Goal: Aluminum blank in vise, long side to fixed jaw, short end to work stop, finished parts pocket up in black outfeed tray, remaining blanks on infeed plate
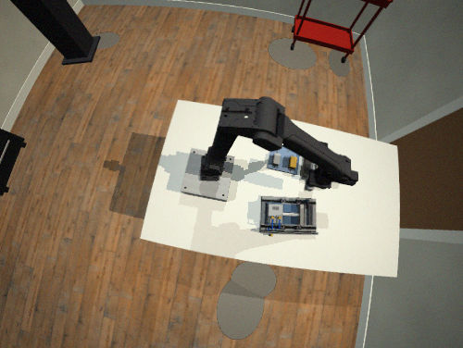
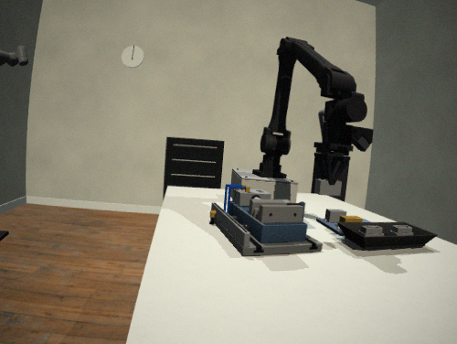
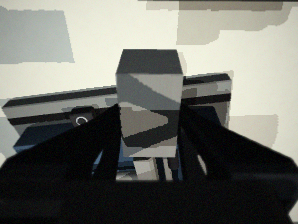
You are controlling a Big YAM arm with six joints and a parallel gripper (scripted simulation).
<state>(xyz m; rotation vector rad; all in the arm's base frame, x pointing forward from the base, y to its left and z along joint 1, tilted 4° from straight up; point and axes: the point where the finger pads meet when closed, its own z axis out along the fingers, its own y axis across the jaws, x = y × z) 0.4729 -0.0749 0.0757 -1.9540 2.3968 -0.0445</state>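
My gripper (image 1: 315,184) (image 2: 334,179) (image 3: 149,112) is shut on a gray aluminum blank (image 2: 326,188) (image 3: 149,95), held well above the table. The open vise (image 1: 291,219) (image 2: 281,232) partly shows below the blank in the wrist view. No block shows between its jaws in the top view; the work stop is hard to make out. The fixed jaw (image 1: 303,215) (image 2: 280,213) has no hoses. The infeed plate (image 1: 283,166) bears a gray blank (image 1: 274,159) (image 2: 335,215) and a yellow brass blank (image 1: 293,162) (image 2: 351,220). The black outfeed tray (image 2: 388,242) holds two finished parts (image 2: 372,230) (image 2: 403,230).
The hosed jaw (image 1: 275,209) (image 2: 246,197) has blue hoses (image 2: 227,198) rising at its side. A long gray rail (image 2: 230,230) (image 3: 60,101) runs along the vise base. The arm's mounting plate (image 1: 204,189) is left of the vise in the top view. The arm hides most of the tray there.
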